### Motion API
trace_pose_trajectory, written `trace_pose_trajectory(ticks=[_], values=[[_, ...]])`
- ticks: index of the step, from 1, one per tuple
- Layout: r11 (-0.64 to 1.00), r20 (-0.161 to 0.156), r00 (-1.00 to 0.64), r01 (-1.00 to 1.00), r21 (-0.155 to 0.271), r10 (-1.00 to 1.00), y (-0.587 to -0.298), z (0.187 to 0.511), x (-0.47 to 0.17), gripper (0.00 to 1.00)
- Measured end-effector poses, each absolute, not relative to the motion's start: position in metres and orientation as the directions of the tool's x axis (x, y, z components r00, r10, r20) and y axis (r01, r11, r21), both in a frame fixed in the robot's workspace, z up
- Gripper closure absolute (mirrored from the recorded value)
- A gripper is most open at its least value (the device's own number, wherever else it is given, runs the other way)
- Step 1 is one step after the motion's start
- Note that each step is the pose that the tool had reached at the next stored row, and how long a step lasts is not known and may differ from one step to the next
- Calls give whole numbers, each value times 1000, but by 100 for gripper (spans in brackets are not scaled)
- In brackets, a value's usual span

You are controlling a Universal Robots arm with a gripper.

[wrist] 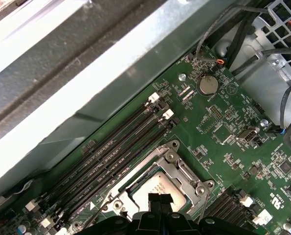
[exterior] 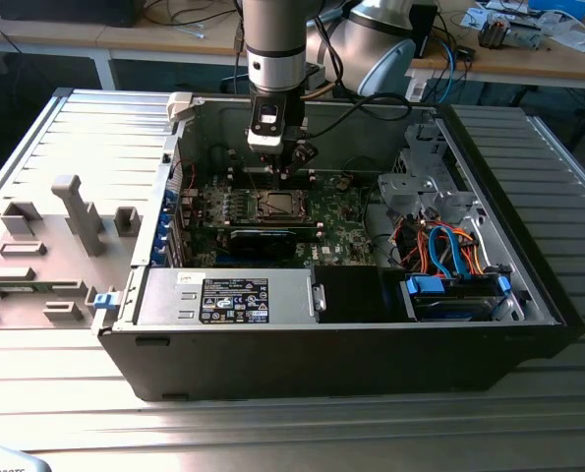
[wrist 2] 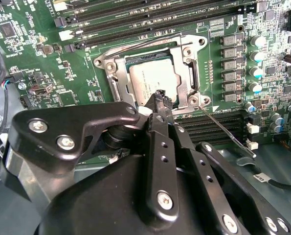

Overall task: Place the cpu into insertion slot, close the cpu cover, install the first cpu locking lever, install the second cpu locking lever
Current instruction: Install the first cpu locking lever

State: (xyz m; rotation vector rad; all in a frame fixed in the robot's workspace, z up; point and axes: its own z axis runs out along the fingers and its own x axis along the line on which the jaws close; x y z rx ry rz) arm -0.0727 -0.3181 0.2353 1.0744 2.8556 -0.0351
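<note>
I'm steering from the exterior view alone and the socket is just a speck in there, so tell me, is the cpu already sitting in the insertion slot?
Observer: Yes. In the second wrist view the cpu lies flat inside the insertion slot.
Operator: And the cpu cover, up or down?
Observer: Down. The cpu cover lies flat, and the chip's metal top shows through its window.
Operator: What about the locking levers?
Observer: One thin locking lever angles out from a corner of the cover, not tucked along its side.
</note>
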Motion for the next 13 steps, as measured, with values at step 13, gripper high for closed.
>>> trace_pose_trajectory(ticks=[13], values=[[758, -93, -754, 653, 10, 651, -318, 235, -73, 89]])
